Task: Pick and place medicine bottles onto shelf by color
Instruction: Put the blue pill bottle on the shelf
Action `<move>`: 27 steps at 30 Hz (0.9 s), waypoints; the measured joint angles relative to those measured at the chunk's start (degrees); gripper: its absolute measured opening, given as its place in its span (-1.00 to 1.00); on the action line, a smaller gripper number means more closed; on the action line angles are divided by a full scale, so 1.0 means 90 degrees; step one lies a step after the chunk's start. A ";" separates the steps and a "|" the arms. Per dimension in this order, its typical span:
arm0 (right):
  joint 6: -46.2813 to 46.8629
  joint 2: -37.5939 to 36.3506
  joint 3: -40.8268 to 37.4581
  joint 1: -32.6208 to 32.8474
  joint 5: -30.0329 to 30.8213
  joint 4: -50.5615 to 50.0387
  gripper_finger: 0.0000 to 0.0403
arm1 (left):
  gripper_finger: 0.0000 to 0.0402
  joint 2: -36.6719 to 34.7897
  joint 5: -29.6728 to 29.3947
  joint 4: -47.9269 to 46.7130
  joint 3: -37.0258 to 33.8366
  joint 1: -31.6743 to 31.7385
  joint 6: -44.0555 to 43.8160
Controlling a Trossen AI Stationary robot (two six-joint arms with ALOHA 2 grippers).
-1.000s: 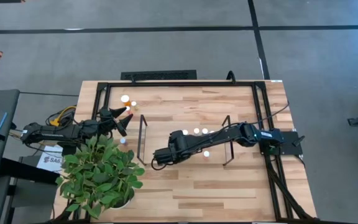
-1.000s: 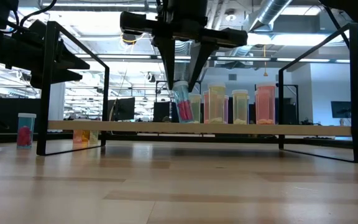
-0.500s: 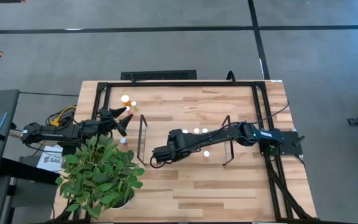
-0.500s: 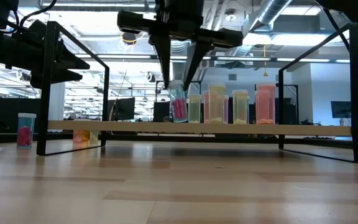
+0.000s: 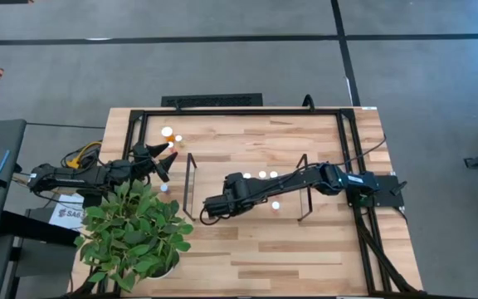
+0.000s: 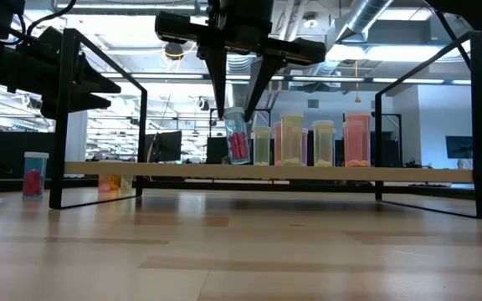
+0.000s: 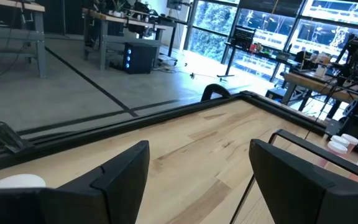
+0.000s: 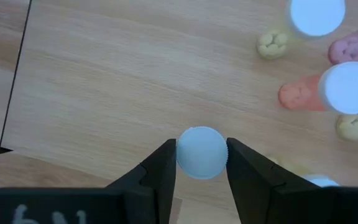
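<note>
In the high view, the right gripper (image 5: 212, 209) is seen at the centre of the frame, over the shelf (image 5: 243, 198), with the arm stretched in from the right. In the right wrist view, the white cap of a bottle (image 8: 201, 152) is pinched between the two dark fingers (image 8: 160, 171), which touch it on both sides. In the low view, this bottle (image 6: 238, 139) is shown at the upper centre with a pink filling, slightly tilted, its base at the shelf board; whether it rests on the board cannot be told.

Just to the right of it in the low view, a row of bottles (image 6: 319, 143) is standing upright on the shelf, with yellow, pink and orange fillings. In the high view, their white caps (image 5: 262, 175) are seen just right of centre.

The left gripper (image 5: 163, 161) is held at the left of the high view, near the plant (image 5: 135, 232), and its fingers are spread with nothing between them. Three more bottles (image 5: 168, 132) are seen on the table (image 5: 305, 257) in the upper left, beside this gripper. In the low view, another pink bottle (image 6: 33, 174) stands at the far left on the table, outside the shelf
</note>
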 joint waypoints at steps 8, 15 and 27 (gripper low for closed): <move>-0.0011 -0.0002 -0.0051 0.0000 0.0000 0.0033 -0.22 | 0.32 -0.0002 0.0001 0.0000 -0.0001 -0.0002 0.0000; -0.0050 -0.0005 -0.0051 0.0012 0.0000 0.0038 -0.22 | 0.32 -0.0001 0.0000 0.0000 -0.0002 -0.0002 0.0000; -0.0049 -0.0005 -0.0053 0.0126 0.0000 0.0022 -0.22 | 0.32 -0.0002 0.0002 0.0002 0.0000 0.0000 0.0000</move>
